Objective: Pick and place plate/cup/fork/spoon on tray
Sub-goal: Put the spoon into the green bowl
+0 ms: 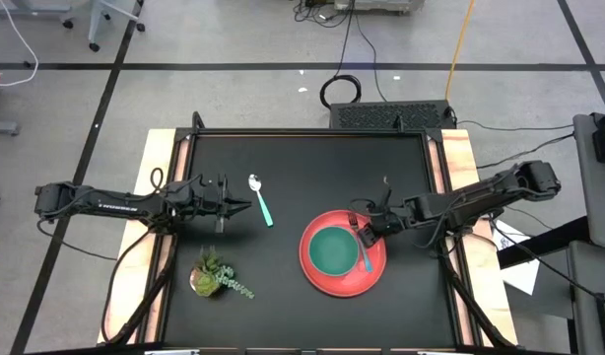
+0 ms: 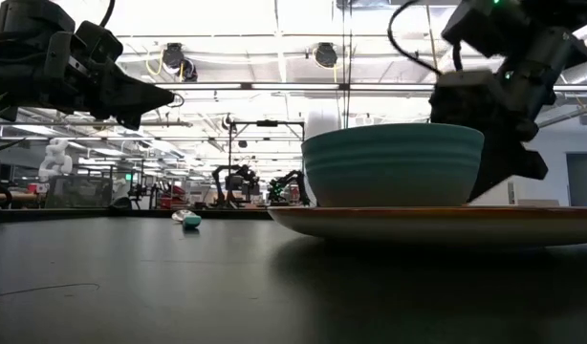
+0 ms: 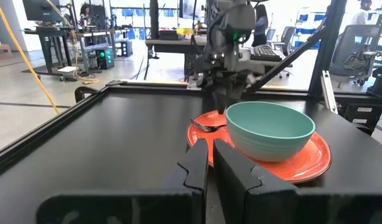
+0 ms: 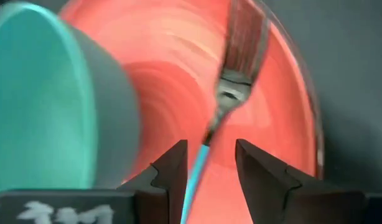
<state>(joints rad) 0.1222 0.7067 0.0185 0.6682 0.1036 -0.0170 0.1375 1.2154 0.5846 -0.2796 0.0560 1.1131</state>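
Right hand (image 4: 209,163) fingers apart around fork (image 4: 231,93) handle, over tray (image 4: 265,124), left hand (image 3: 209,165) closed

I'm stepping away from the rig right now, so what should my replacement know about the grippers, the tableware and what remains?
Right gripper: open, low over the tray, fingers either side of the fork; the fork lies on the tray beside the cup and looks released.
Left gripper: shut, empty, hovering over the table beside the spoon.
Done: cup and fork are on the tray.
Left: the spoon lies on the table, away from the tray; it has to be picked up and placed there.
A small potted plant sits near the table's front left; not part of the job.
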